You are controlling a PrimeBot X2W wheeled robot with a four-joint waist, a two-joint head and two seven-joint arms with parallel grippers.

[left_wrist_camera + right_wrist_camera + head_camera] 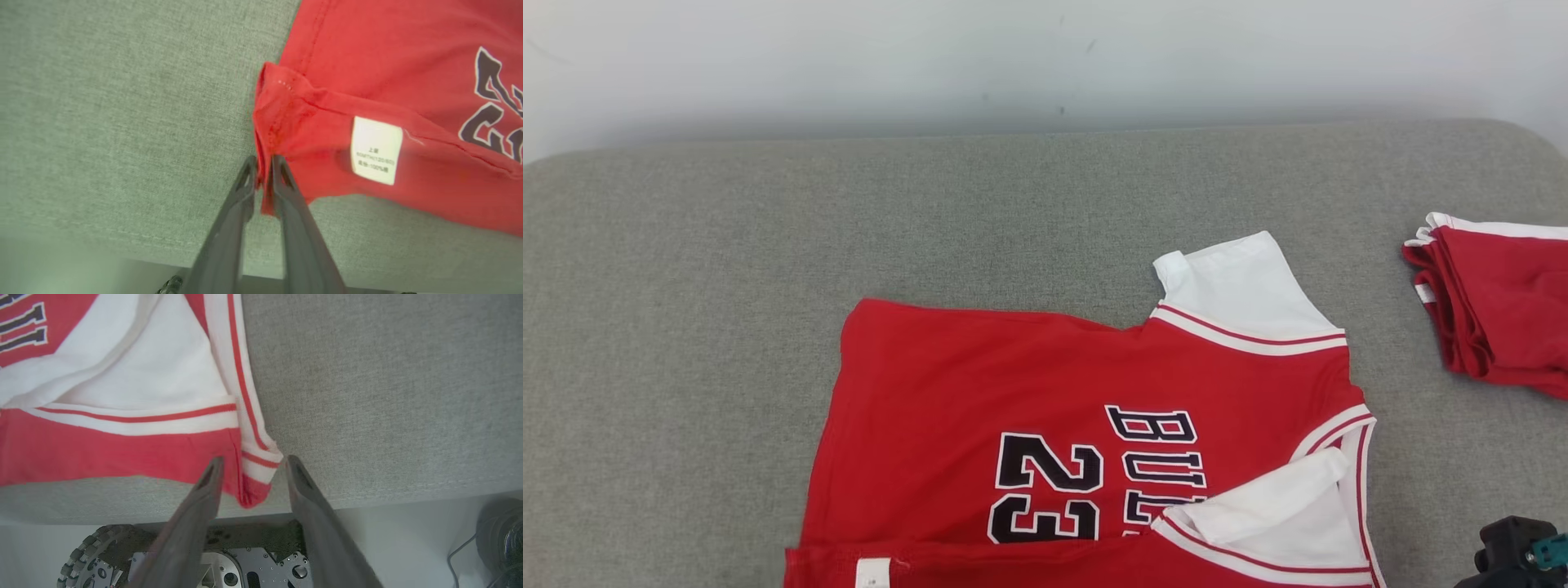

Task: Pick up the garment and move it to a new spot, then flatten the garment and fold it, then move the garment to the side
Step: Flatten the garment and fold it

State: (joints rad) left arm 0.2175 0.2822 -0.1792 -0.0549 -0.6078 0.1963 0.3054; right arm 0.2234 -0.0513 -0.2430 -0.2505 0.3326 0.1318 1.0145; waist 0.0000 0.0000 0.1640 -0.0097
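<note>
My left pincer [263, 159] nips the garment [388, 49] by its hem, my right pincer [254, 459] gapes wide round its shoulder, presumably squaring the fold.

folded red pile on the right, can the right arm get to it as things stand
Probably yes. The right gripper stands open, the jersey corner lying unclamped between its fingers, and only bare grey surface lies between it and the folded red pile on its own side.

Parted fingers [206, 486], garment [102, 457] corner between them, grey surface [367, 396]
</note>
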